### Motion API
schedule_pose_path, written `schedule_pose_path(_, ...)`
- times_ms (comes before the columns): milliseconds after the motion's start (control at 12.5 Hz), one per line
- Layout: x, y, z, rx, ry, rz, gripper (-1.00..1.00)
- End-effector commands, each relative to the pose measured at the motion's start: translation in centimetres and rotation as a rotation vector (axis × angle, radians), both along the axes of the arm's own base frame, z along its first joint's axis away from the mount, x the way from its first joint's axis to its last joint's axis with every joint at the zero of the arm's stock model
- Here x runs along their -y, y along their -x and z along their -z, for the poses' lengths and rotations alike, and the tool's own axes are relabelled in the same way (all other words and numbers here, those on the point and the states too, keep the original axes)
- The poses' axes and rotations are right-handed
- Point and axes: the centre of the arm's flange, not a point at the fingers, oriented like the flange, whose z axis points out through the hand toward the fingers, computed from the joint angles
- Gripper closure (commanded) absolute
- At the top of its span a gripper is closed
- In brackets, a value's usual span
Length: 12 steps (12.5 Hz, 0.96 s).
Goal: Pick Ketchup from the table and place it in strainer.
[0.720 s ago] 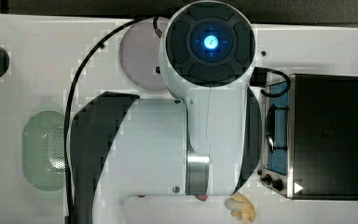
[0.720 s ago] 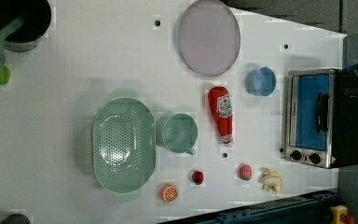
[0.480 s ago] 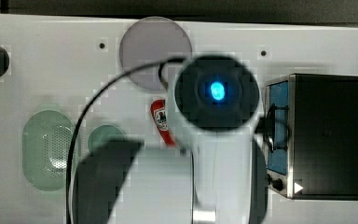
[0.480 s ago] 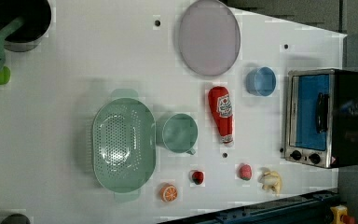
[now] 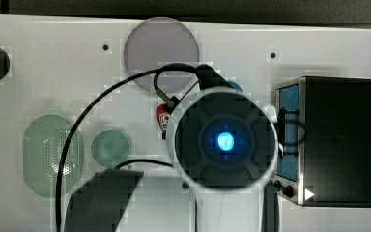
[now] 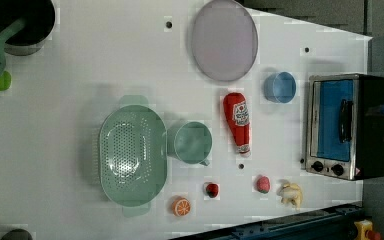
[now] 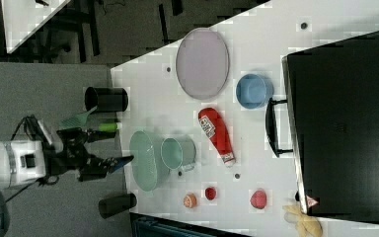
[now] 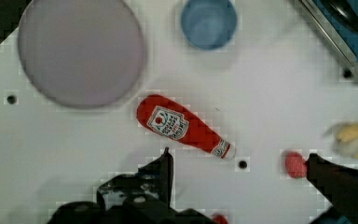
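Observation:
The Ketchup [image 6: 237, 122] is a slim red bottle with a white label, lying flat on the white table between the green cup and the blue bowl. In the top view the arm's round dark head [image 5: 224, 140] covers most of the Ketchup [image 5: 163, 118]. The wrist view shows the Ketchup [image 8: 182, 127] just off one dark fingertip [image 8: 166, 161], not touching it. My gripper [image 8: 238, 157] hovers high above the table, open, with nothing between its fingers. The strainer [image 6: 132, 155], a pale mint-green oval basket with holes, stands empty beside the green cup; strainer [image 5: 53, 154], strainer [image 7: 145, 160].
A green cup [image 6: 192, 142] stands near the strainer's side. The grey plate [image 6: 223, 40] and blue bowl [image 6: 280, 87] lie past the Ketchup, and the toaster oven [image 6: 345, 127] stands at the left view's right. Small red fruits [image 6: 262, 184], an orange slice [image 6: 181, 206] and a black pot [image 6: 20, 22] sit near the table's edges.
In the top view the arm's head has slid downward, from over the grey plate to over the Ketchup. Nothing on the table has moved.

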Motion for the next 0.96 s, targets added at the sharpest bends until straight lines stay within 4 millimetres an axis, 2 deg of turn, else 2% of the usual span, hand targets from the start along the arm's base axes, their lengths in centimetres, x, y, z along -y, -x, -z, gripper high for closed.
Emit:
schedule_pose_path(80, -1.9, -1.9, 9.4, -0.126, -0.033, -0.337, -1.00)
schedule_pose_path(320, -3.3, -2.9, 15.0, -0.101, -0.043, -0.697, -1.00)
schedule_pose_path(480, -3.8, -3.1, 18.6, -0.082, -0.046, -0.875, -1.00)
schedule_pose_path(640, -3.8, -2.9, 22.0, -0.065, -0.042, -0.949, -1.00)
schedule_pose_path(960, -4.3, -2.8, 27.9, -0.040, -0.047, -0.961, -1.00)
